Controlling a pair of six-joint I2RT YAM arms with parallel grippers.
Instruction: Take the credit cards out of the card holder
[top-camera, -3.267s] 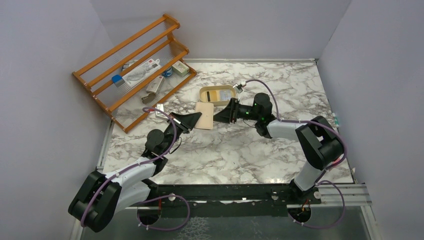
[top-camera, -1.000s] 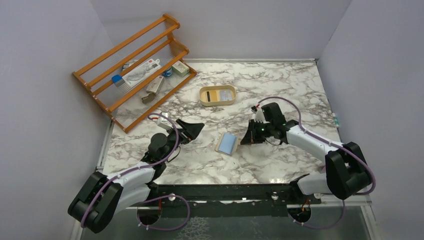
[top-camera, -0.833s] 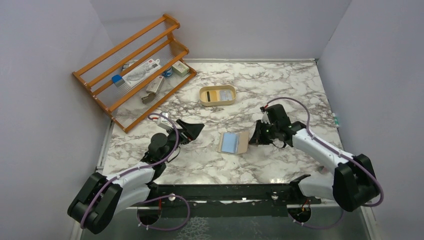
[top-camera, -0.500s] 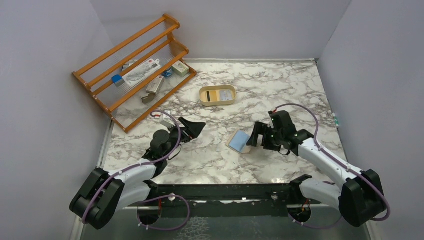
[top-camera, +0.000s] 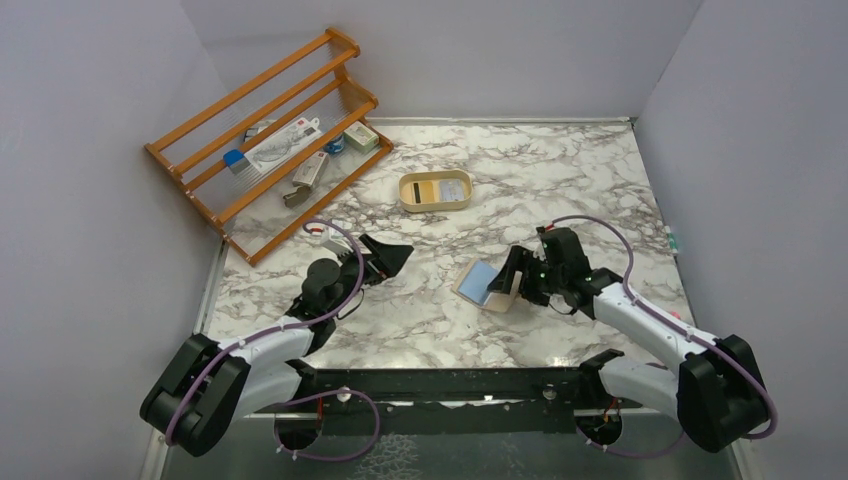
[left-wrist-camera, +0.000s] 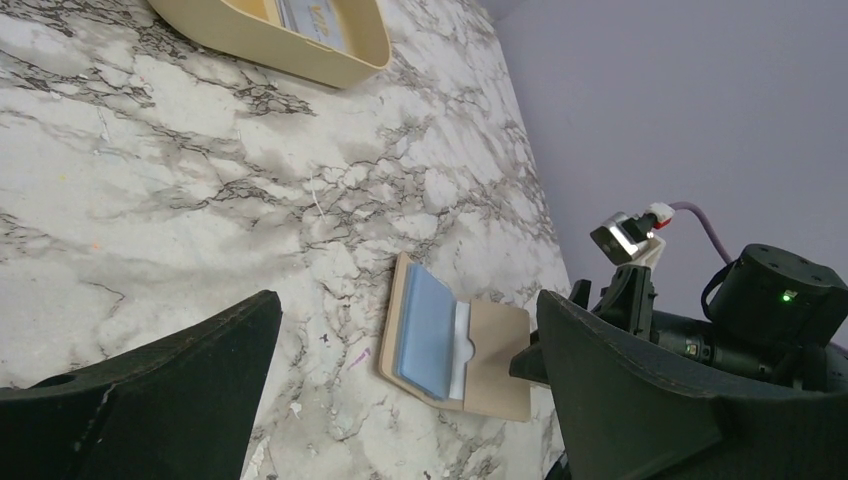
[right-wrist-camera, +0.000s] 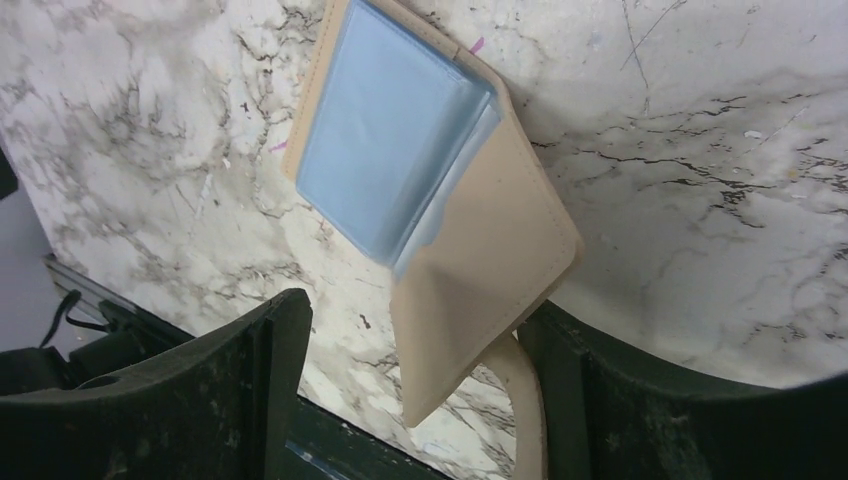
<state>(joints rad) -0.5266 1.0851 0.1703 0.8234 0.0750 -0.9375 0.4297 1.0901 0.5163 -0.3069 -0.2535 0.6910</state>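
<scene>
The tan card holder (top-camera: 503, 296) lies open on the marble right of the middle, its near flap tilted up. A light blue credit card (top-camera: 478, 278) fills its inner pocket, with a whitish edge beside it (left-wrist-camera: 459, 345). My right gripper (top-camera: 512, 282) is open around the raised flap (right-wrist-camera: 480, 240); the snap tab leans on the right finger and the left finger stands apart. The blue card (right-wrist-camera: 385, 140) shows just beyond. My left gripper (top-camera: 388, 257) hangs open and empty to the left, facing the card holder (left-wrist-camera: 495, 350).
An oval cream tray (top-camera: 436, 207) behind the card holder holds a yellowish card with a black stripe and a pale card; its wall (left-wrist-camera: 300, 50) shows in the left wrist view. An orange wooden rack (top-camera: 265, 140) with small items leans at the back left.
My right gripper opened wider while dragging the card holder's flap to the right; the holder now lies unfolded, shifted right. The left arm moved down and its gripper opened wide.
</scene>
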